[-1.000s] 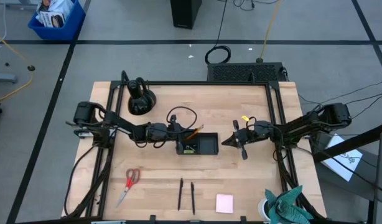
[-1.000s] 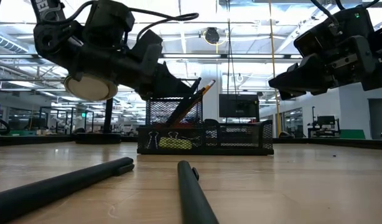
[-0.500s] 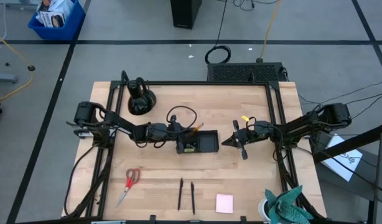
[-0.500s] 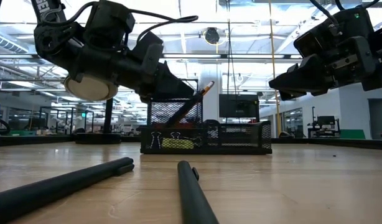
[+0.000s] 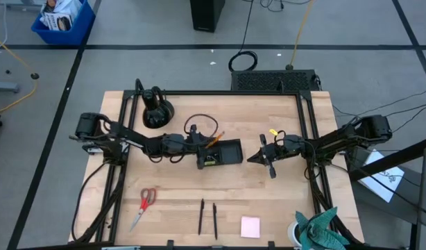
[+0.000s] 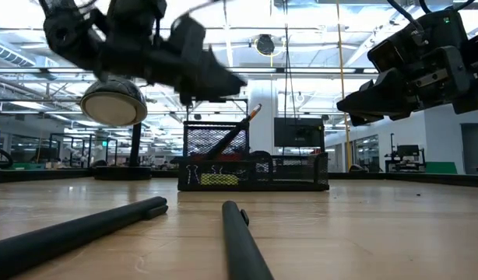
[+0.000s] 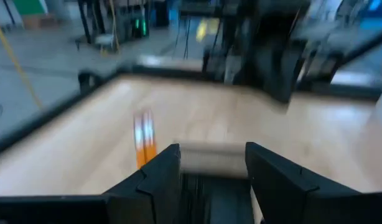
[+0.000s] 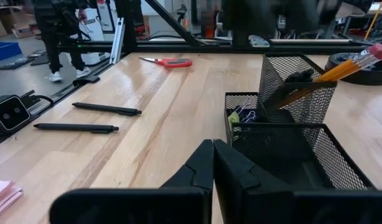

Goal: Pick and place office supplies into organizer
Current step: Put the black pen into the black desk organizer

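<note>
We see the left tool (image 5: 193, 141), fingers parted and empty, beside the organizer (image 5: 223, 153) mid-tabletop; remaining pens (image 5: 201, 216) (long axes near-to-far) lie nearer it than the clenched right tool (image 5: 254, 158).

A robotics lab in a big open hall: a wooden bench (image 5: 268, 187) in a black metal frame stands on grey concrete floor (image 5: 150, 62) marked with dark tape. Long ceiling lights (image 6: 301, 31) and what look like further workstations (image 6: 402, 159) fill the background.
</note>
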You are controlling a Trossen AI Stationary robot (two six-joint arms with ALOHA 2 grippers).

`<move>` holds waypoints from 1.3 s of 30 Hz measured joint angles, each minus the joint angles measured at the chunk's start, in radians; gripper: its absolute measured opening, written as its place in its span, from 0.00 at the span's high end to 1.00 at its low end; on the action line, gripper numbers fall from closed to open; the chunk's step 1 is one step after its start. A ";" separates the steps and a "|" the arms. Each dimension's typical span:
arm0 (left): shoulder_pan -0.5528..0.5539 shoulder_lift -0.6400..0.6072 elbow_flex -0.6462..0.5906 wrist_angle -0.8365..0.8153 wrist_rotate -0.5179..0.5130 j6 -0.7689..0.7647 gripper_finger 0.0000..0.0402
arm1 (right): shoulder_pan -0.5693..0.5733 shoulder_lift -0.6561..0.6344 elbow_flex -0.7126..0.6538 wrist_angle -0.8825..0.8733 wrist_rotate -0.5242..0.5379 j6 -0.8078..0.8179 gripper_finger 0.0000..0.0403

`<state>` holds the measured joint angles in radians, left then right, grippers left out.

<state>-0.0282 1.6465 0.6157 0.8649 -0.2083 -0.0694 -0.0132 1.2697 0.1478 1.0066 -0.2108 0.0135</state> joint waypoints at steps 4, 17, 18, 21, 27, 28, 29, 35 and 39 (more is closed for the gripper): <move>-0.008 -0.087 0.050 -0.116 0.010 0.008 0.53 | 0.000 0.000 0.000 0.000 0.000 -0.001 0.99; -0.376 -0.051 0.502 -1.109 -0.316 -0.447 0.53 | 0.000 0.000 0.000 -0.037 0.000 -0.028 0.99; -0.408 -0.012 0.550 -1.169 -0.338 -0.553 0.53 | 0.000 0.000 0.000 -0.045 0.000 -0.028 0.99; -0.496 0.100 0.682 -1.379 -0.364 -0.844 0.57 | 0.000 0.000 0.001 -0.051 0.000 -0.028 0.99; -0.561 0.356 0.999 -1.639 -0.286 -1.235 0.65 | 0.000 0.000 0.000 -0.053 0.000 -0.018 0.99; -0.564 0.388 1.047 -1.686 -0.270 -1.260 0.65 | 0.000 0.000 0.000 -0.050 0.000 -0.014 0.99; -0.563 0.419 1.089 -1.745 -0.260 -1.278 0.65 | 0.000 0.000 0.000 -0.049 0.000 -0.010 0.99; -0.542 0.527 1.214 -1.955 -0.149 -1.413 0.65 | 0.000 0.000 0.000 -0.062 0.000 0.001 0.99; -0.536 0.561 1.214 -1.975 -0.022 -1.455 0.66 | 0.000 0.000 0.000 -0.062 0.000 -0.006 0.99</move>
<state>-0.5640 2.2071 1.8301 -1.1098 -0.2308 -1.5245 -0.0133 1.2701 0.1482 0.9449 -0.2111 0.0071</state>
